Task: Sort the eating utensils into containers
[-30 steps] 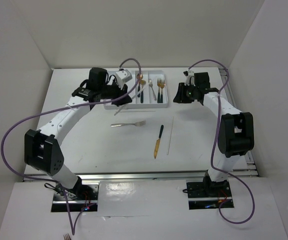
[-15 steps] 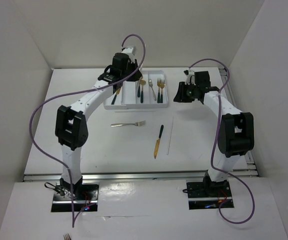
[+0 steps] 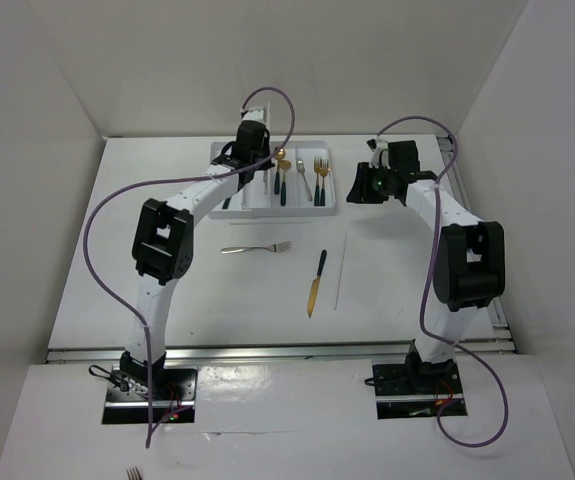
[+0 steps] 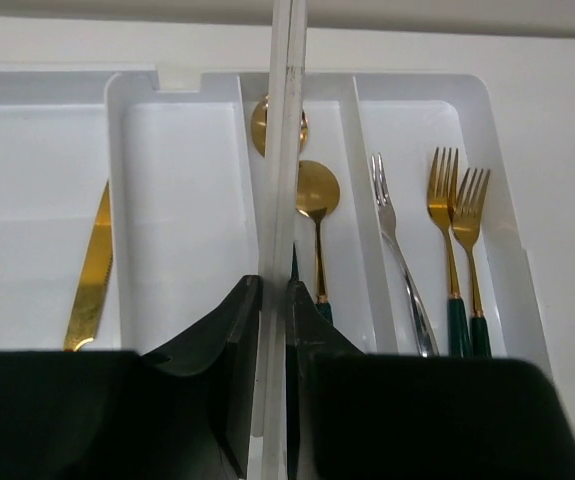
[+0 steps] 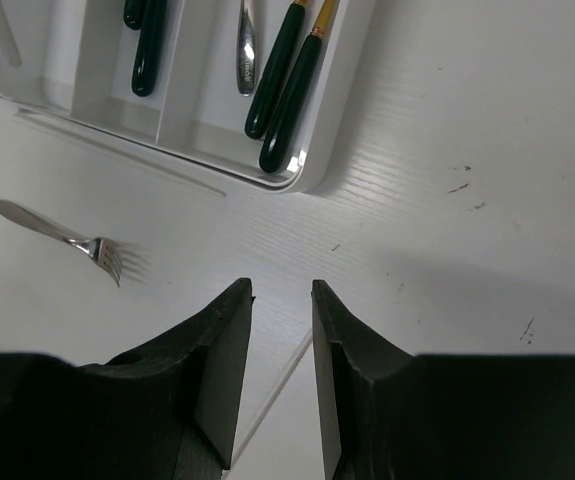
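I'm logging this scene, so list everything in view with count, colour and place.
tray: one, white, four compartments, far side of table
gold knife: one, leftmost compartment
gold spoons: two, third compartment
gold forks: two, dark handles, rightmost compartment
tray silver fork: one, rightmost compartment
loose silver fork: one, on table
loose knife: one, gold blade, dark handle, mid-table
loose sticks: two, pale, one right of loose knife, one along tray's near edge
held sticks: two, pale, above tray
left gripper: black, shut on held sticks
right gripper: black, open, right of tray

The tray [image 4: 182, 220] is white, forks [image 4: 444, 195] gold with green handles, sticks [image 4: 289, 120] pale.
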Controlling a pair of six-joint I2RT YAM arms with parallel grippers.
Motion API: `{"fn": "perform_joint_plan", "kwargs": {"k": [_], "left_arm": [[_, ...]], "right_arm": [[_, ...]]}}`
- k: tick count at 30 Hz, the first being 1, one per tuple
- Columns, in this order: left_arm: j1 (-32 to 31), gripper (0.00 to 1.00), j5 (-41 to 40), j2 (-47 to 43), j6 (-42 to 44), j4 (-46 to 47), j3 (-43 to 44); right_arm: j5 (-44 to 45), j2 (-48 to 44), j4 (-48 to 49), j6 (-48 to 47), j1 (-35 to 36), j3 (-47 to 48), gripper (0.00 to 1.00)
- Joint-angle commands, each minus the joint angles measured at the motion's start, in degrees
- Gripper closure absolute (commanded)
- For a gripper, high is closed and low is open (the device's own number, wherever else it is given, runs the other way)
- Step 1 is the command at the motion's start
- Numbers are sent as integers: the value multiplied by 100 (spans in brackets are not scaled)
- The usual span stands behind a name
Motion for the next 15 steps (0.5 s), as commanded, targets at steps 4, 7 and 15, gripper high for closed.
{"fn": "perform_joint_plan", "kwargs": {"k": [4, 7, 15], "left_arm": [[88, 100, -392, 34, 524, 934, -166], [141, 100, -392, 139, 586, 934, -237], [202, 100, -454, 192, 419, 811, -527]], "right_arm": [[37, 173, -94, 8, -88, 323, 62], [37, 235, -95, 8, -141, 384, 62], [-16, 288, -95, -45, -141, 437, 62]]}}
